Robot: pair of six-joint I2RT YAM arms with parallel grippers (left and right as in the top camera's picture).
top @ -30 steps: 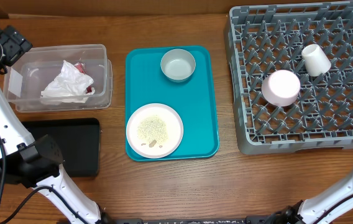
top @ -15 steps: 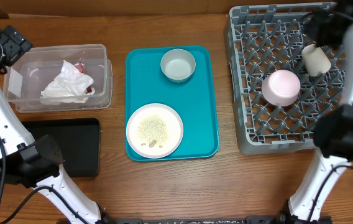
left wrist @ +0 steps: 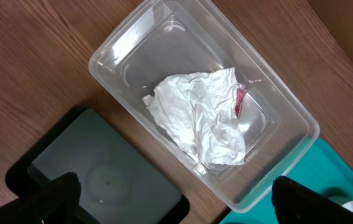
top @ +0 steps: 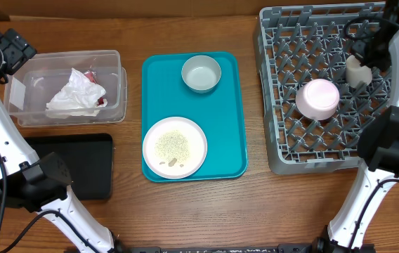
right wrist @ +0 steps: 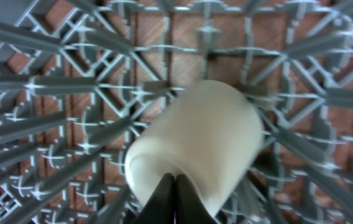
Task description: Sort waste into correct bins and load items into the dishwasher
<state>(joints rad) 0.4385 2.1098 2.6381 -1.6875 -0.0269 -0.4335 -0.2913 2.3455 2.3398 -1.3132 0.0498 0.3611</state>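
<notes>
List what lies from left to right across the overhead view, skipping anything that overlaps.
clear bin → teal tray → pink bowl → cream cup, the last two sitting in the dish rack.

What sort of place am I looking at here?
Likely a tabletop dish-clearing practice station: a grey dishwasher rack, a teal tray with a soiled plate, and a clear plastic bin holding crumpled paper.
</notes>
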